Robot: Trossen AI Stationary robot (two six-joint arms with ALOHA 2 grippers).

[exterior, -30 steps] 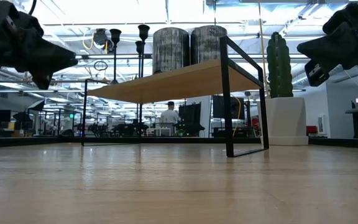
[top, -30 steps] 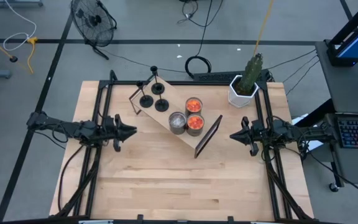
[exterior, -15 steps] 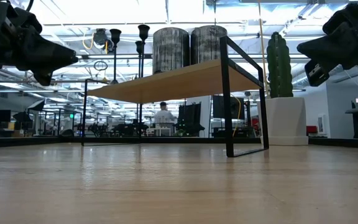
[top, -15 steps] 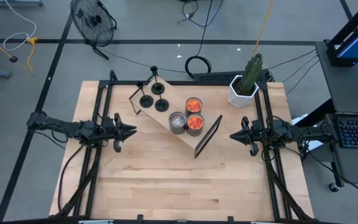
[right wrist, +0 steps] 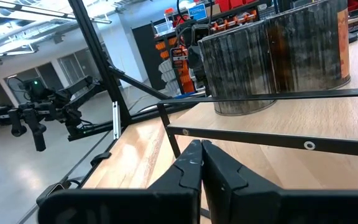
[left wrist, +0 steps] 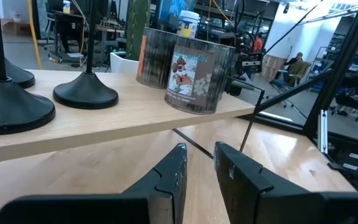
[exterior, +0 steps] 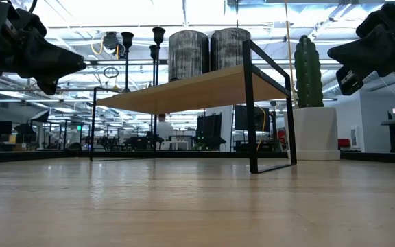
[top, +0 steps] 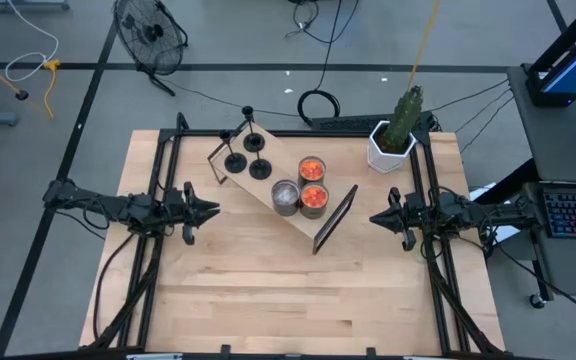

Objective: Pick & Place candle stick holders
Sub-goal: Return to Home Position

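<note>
Three matte-black candle stick holders (top: 235, 160) (top: 259, 167) (top: 253, 142) stand by their round bases on the far-left end of the wooden shelf (top: 268, 182). In the left wrist view their bases (left wrist: 86, 96) sit on the shelf top, and in the low view their tops (exterior: 158, 34) rise above it. My left gripper (top: 213, 210) hovers left of the shelf, pointing at it, its fingers (left wrist: 199, 163) a narrow gap apart and empty. My right gripper (top: 373, 218) hovers right of the shelf, shut and empty (right wrist: 201, 152).
Three dark jars (top: 311, 166) (top: 313, 198) (top: 285, 195) stand on the shelf's near-right half. A white pot with a green cactus (top: 392, 140) stands at the table's far right. The shelf's black metal end frame (top: 334, 220) faces my right gripper. Bare wood table (top: 288, 290) lies in front.
</note>
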